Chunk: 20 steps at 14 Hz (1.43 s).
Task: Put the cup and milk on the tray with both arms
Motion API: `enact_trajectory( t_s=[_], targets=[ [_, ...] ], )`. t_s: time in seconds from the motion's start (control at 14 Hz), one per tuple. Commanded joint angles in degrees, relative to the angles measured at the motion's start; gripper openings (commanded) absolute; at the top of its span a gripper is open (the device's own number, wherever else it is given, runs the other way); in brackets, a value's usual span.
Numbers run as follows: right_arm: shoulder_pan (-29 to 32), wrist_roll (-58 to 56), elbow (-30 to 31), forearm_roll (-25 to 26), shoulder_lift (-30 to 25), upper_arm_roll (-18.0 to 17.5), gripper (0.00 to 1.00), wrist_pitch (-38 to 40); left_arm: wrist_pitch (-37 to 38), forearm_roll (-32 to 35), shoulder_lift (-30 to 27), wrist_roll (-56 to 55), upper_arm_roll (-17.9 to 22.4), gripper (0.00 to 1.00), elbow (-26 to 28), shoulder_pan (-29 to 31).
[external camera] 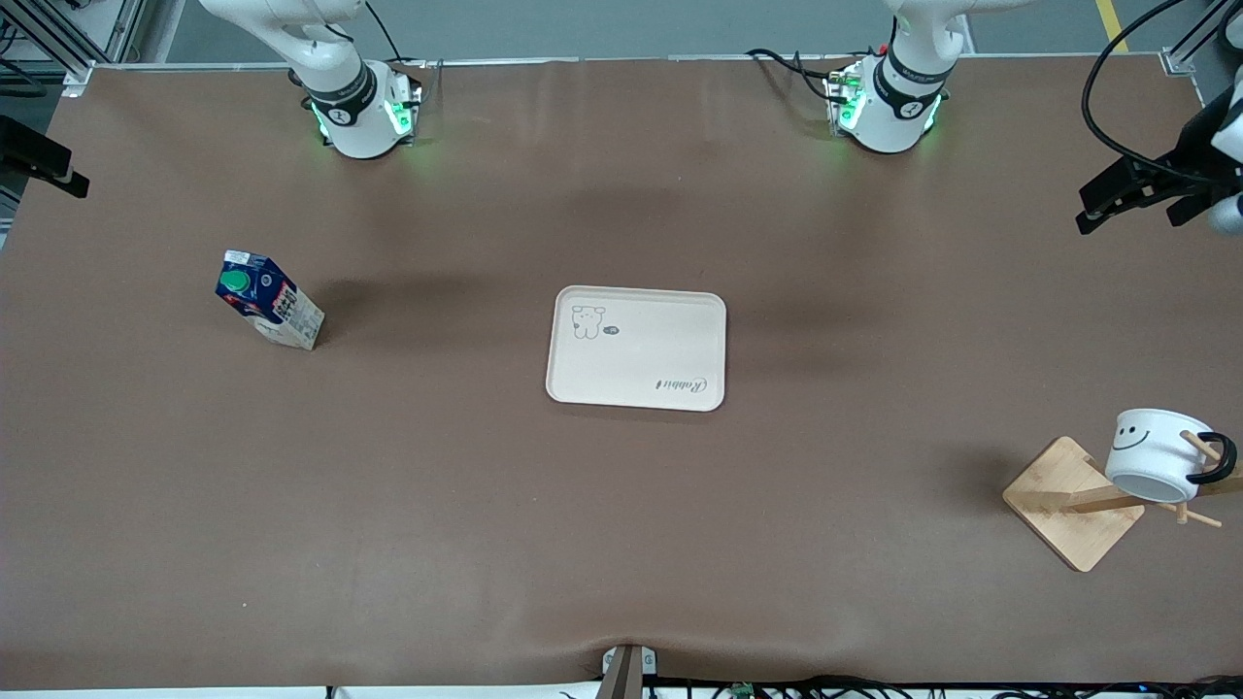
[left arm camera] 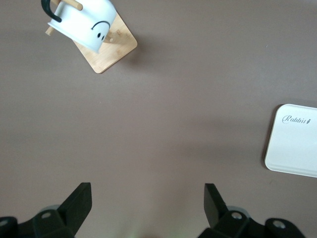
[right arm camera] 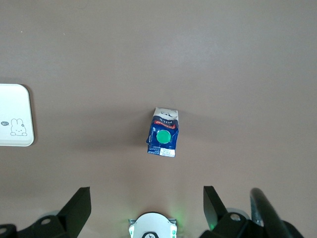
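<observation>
The cream tray point(external camera: 636, 374) lies at the table's middle with nothing on it. The milk point(external camera: 269, 311) stands on the table toward the right arm's end. The cup point(external camera: 1156, 451) hangs tilted on a peg of a wooden rack toward the left arm's end, nearer the front camera than the tray. Both grippers are high up and at the side edges of the front view. My left gripper point(left arm camera: 147, 191) is open and empty over bare table between the cup point(left arm camera: 86, 22) and the tray point(left arm camera: 297, 148). My right gripper point(right arm camera: 147, 193) is open and empty over the table by its base, with the milk point(right arm camera: 163, 139) and the tray's corner point(right arm camera: 12, 106) in its view.
The rack's square wooden base point(external camera: 1068, 505) sits under the cup, near the table's end. My black grippers reach in at both ends of the table point(external camera: 1141, 189) point(external camera: 39, 160). The right arm's base point(right arm camera: 152, 225) shows under the right gripper.
</observation>
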<state>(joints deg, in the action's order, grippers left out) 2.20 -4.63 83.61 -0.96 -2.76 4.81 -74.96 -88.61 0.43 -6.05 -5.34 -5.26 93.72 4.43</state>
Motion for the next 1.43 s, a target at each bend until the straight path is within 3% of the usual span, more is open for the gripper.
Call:
enact_trajectory(
  t_s=[0.0, 0.29, 0.5, 0.79, 1.0, 1.36],
  targets=[
    [1.0, 0.1, -0.1, 0.3, -0.1, -0.6, 1.0, 0.1, 1.3, -0.6, 0.4, 1.3, -0.1, 1.0, -1.6, 0.6],
    [1.1, 0.2, -0.3, 0.2, 0.6, -0.6, 1.0, 0.0, 1.3, -0.3, 6.4, 1.5, -0.2, 1.0, -9.2, 4.2],
    [1.0, -0.2, -0.8, 0.2, 2.3, -0.6, 1.0, 0.3, -1.6, -0.1, 7.3, 0.9, -0.2, 1.0, -8.1, 5.4],
    [1.0, -0.3, -0.8, 0.4, 3.7, -0.6, 1.0, -0.5, -13.6, -2.4, 4.1, 1.0, -0.5, 1.0, 2.7, 11.2],
    [0.5, -0.4, -0.8, 1.1, 4.9, -0.6, 1.0, -1.3, -25.3, -9.4, 0.5, 0.9, -0.5, 1.0, 13.6, 14.3],
    [1.2, -0.5, -1.0, 2.4, 13.5, -0.5, 1.0, -1.4, -45.5, -10.4, -1.5, 0.9, -0.7, 1.0, 26.9, 14.3]
  ],
)
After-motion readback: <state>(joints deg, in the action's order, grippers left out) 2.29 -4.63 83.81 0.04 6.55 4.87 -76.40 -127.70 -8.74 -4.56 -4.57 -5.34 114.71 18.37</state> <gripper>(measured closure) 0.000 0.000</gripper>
